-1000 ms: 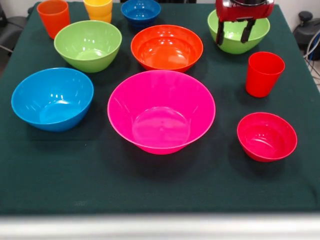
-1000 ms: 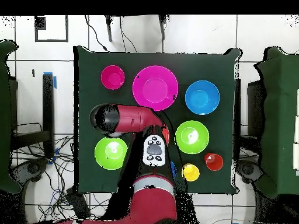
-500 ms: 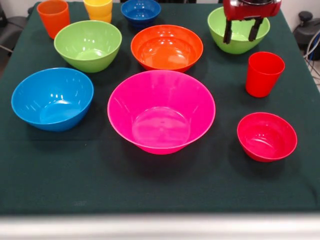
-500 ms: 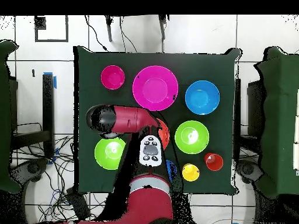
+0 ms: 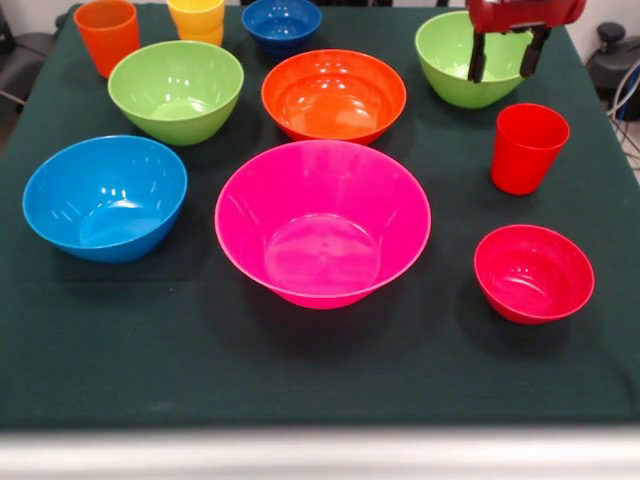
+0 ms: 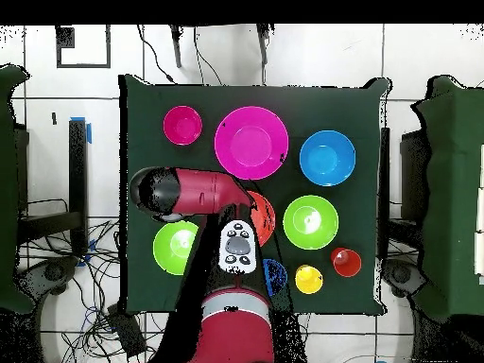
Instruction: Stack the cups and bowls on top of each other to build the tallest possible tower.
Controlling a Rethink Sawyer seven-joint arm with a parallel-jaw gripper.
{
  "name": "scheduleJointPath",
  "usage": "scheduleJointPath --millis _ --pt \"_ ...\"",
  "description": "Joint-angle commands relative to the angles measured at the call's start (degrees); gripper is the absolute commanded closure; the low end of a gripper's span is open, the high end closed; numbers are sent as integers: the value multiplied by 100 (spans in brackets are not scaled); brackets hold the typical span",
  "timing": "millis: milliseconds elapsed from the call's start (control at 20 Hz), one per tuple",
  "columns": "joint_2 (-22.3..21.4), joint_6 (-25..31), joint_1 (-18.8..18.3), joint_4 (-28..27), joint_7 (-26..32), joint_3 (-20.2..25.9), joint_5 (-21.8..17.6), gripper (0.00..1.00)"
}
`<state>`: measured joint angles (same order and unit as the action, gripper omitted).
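1. Dark green cloth covers the table [image 5: 120, 350], which stands on a pale tiled floor [image 6: 312, 57] in the overhead view.
2. Red arm [image 6: 203, 189] reaches across the table's robot side in the overhead view, hiding part of the orange bowl.
3. Pink bowl [image 5: 322, 222] sits mid-table, widest of all, upright and empty.
4. Blue bowl [image 5: 105, 197] lies to its left in the front view, apart from it.
5. Orange bowl [image 5: 334, 95] sits just behind the pink one.
6. Two green bowls: one [image 5: 176, 90] at the left, the other [image 5: 462, 62] at the far right, behind the gripper.
7. Red bowl [image 5: 533, 272] sits near right; the dark blue bowl [image 5: 282, 22] is at the far edge.
8. Red cup [image 5: 527, 147] stands upright between the right green bowl and the red bowl.
9. Orange cup [image 5: 106, 34] and yellow cups [image 5: 197, 18] stand at the far left.
10. Gripper [image 5: 508, 55] hangs in front of the right green bowl, jaws apart, holding nothing.
11. Only the yellow cups are stacked; every other piece stands alone.
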<state>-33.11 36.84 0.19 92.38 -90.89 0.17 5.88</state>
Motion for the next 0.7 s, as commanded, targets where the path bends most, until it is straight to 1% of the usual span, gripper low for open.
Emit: scheduleJointPath --millis 50,200,450,700 --pt "-31 -196 48 54 -865 548 194 0" --pt "-2 -406 0 118 -844 595 226 0" --pt "160 -518 21 -51 -788 563 151 0" --pt "411 -736 -63 -227 -647 580 44 0"
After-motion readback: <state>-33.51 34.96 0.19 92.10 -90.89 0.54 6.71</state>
